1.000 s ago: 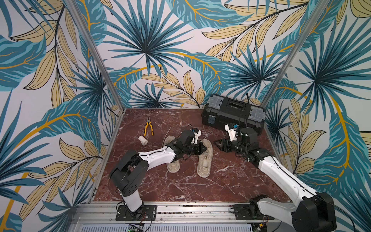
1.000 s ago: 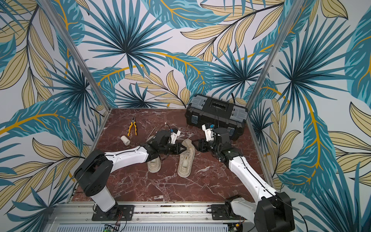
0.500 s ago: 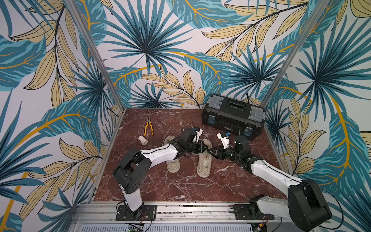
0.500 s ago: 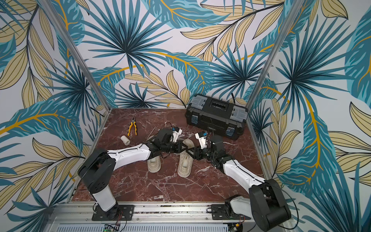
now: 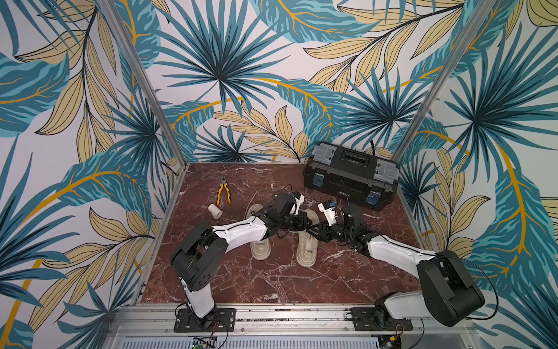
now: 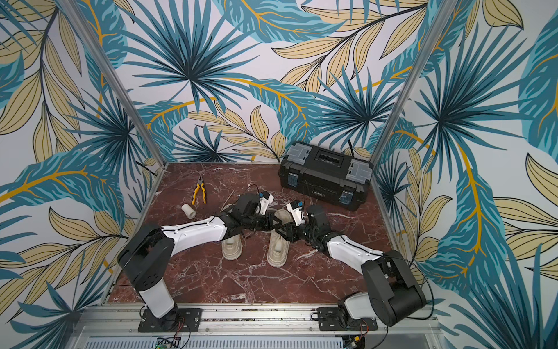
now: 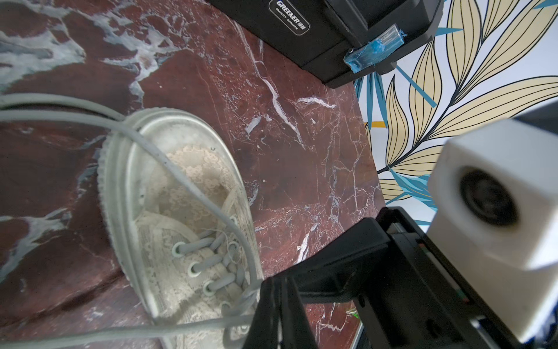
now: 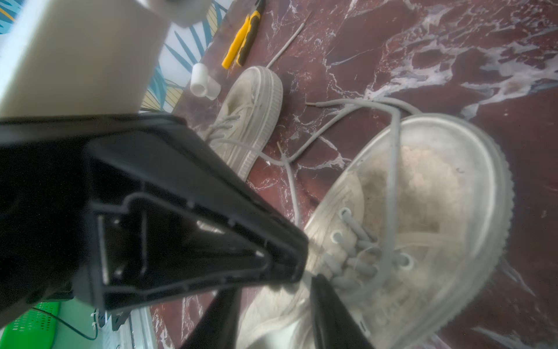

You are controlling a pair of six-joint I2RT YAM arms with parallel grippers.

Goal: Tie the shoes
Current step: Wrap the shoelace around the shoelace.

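Top views: in both we see the shoes [image 5: 261,250] side by side at the middle of the red marble table [image 5: 271,287], toes toward 12 o'clock, heels toward 6. The left tool [image 5: 302,224] comes in from 8 o'clock, its arm passing over one of the pair, and the right tool [image 5: 313,233] from 4 o'clock. Their tips sit just beside each other over the lacing of the shoe [image 5: 306,255] on the 3 o'clock side. A black toolbox [image 5: 350,178] stands at 1 o'clock, yellow-handled pliers [image 5: 223,193] at 11 and a white cylinder [image 5: 215,210] at 10, all well apart from the pair. Left wrist: we find the left tool's fingers pressed together, clamped on a pale lace [image 7: 187,181] that crosses the toe cap and runs down into their tip. One black finger of the right tool lies just beside that tip. Right wrist: the right tool's fingers [image 8: 329,314] stand apart above the eyelets, clamping nothing we can see. The other shoe [image 8: 250,102] sits beyond, a loose strand trailing on the table.
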